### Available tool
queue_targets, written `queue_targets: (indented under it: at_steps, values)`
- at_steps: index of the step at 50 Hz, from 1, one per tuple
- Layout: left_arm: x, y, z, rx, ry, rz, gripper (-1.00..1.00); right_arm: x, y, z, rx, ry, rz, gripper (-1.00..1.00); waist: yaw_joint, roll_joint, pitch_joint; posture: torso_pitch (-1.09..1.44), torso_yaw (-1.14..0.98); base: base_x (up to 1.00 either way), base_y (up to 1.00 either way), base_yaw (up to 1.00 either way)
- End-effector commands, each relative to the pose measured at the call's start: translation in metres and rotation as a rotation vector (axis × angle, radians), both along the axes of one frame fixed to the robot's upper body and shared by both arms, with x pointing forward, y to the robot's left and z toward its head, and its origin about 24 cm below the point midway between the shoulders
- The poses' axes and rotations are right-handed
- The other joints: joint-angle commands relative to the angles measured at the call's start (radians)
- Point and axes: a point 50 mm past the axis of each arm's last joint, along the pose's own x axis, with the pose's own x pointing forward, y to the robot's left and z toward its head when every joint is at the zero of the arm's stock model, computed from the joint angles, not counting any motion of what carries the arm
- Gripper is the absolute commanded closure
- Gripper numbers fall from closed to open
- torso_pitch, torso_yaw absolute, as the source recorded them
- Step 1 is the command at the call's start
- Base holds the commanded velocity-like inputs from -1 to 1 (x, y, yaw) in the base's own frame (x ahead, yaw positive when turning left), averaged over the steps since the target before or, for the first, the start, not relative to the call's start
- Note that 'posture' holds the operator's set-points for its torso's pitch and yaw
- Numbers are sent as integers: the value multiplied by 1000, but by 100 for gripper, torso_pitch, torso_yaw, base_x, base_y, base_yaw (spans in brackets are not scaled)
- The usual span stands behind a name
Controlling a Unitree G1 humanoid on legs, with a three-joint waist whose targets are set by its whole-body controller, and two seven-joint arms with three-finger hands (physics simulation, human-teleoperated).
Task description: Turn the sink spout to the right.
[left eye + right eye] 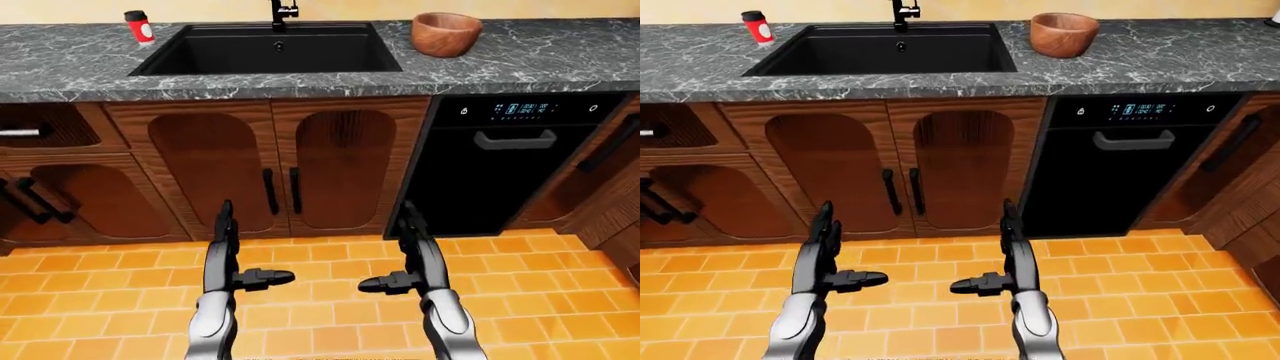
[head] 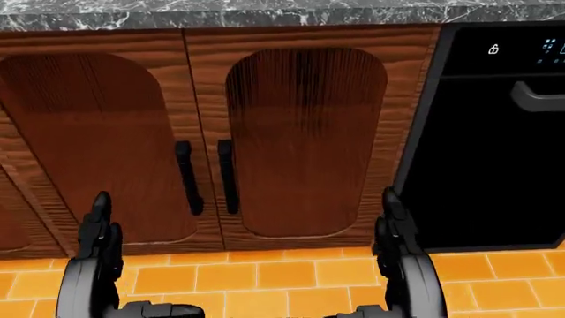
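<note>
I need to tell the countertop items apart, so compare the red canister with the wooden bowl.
The red canister is small, upright and narrow, red with a dark cap; the wooden bowl is wide, round, brown and open-topped. In the left-eye view the canister stands left of the black sink, the bowl right of it. Both rest on the dark marble countertop, untouched by either hand.
</note>
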Motion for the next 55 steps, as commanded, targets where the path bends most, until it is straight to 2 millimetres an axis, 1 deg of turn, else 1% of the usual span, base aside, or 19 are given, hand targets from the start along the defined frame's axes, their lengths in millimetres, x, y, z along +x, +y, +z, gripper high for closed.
queue_targets:
  at_steps: [1, 3, 6, 9, 10, 16, 19, 20, 23, 26, 28, 31, 33, 39, 46, 52, 53, 54, 55]
  values:
    - [5, -5, 15, 0, -81, -10, -100, 5, -5, 16, -11, -80, -6, -100, -1, 7, -17, 0, 0, 0, 0, 0]
    - [4, -5, 15, 2, -81, -10, -100, 4, -5, 17, -10, -82, -7, -100, 9, -9, -29, 0, 0, 0, 0, 0]
    - [5, -3, 16, 1, -81, -4, -100, 3, -5, 17, -10, -84, -9, -100, 20, -38, -25, 0, 0, 0, 0, 0]
    - [6, -1, 16, 10, -89, 14, -100, 2, -5, 19, -9, -85, -8, -100, 29, -98, -37, 0, 0, 0, 0, 0]
    - [7, -1, 16, 11, -89, 17, -100, 1, -5, 20, -10, -87, -8, -100, 28, -75, -33, 0, 0, 0, 0, 0]
    - [12, 1, 15, -3, -96, 29, -100, 4, -7, 17, -6, -82, -17, -100, 19, -52, -55, 0, 0, 0, 0, 0]
    - [32, 9, 13, -46, -63, 18, -100, 28, -23, 0, 48, -15, -13, -100, 15, -43, -60, 0, 0, 0, 0, 0]
    - [46, 9, 20, -25, -56, 15, -100, 35, -30, 10, 49, -26, -16, -100, 13, -43, -64, 0, 0, 0, 0, 0]
    - [69, 5, 66, -22, -92, -22, -100, 51, -43, 52, 12, -34, -32, -100, 20, -43, -81, 0, 0, 0, 0, 0]
    - [90, 12, 92, 16, -107, 9, -100, 64, -51, 89, -17, -33, -34, -100, 22, -46, -75, 0, 0, 0, 0, 0]
    - [95, 15, 114, 42, -126, 13, -100, 73, -54, 111, -28, -33, -40, -100, 21, -47, -77, 0, 0, 0, 0, 0]
    - [104, 19, 133, 53, -132, 40, -100, 81, -56, 132, -50, -34, -41, -100, 16, -48, -79, 0, 0, 0, 0, 0]
    - [109, 19, 138, 68, -136, 49, -100, 82, -65, 146, -29, -53, -70, -100, 15, -49, -82, 0, 0, 0, 0, 0]
    - [114, 8, 150, 74, -145, 46, -100, 76, -76, 167, -50, -72, -87, -100, 23, -55, -83, 0, 0, 0, 0, 0]
    - [107, 14, 154, 78, -141, 72, -100, 87, -70, 177, -58, -80, -55, -100, 16, -54, -66, 0, 0, 0, 0, 0]
    - [110, 21, 180, 80, -168, 89, -100, 89, -69, 201, -74, -90, -59, -100, 17, -50, -63, 0, 0, 0, 0, 0]
    - [110, 22, 185, 83, -175, 91, -100, 87, -70, 198, -76, -90, -62, -100, 17, -50, -63, 0, 0, 2, 0, 0]
    - [110, 24, 190, 91, -181, 92, -100, 85, -71, 198, -79, -94, -62, -100, 16, -47, -82, 0, 0, 8, 0, 0]
    - [111, 26, 195, 92, -185, 96, -100, 83, -72, 200, -81, -96, -66, -100, 19, -44, -67, 0, 0, 11, 0, 0]
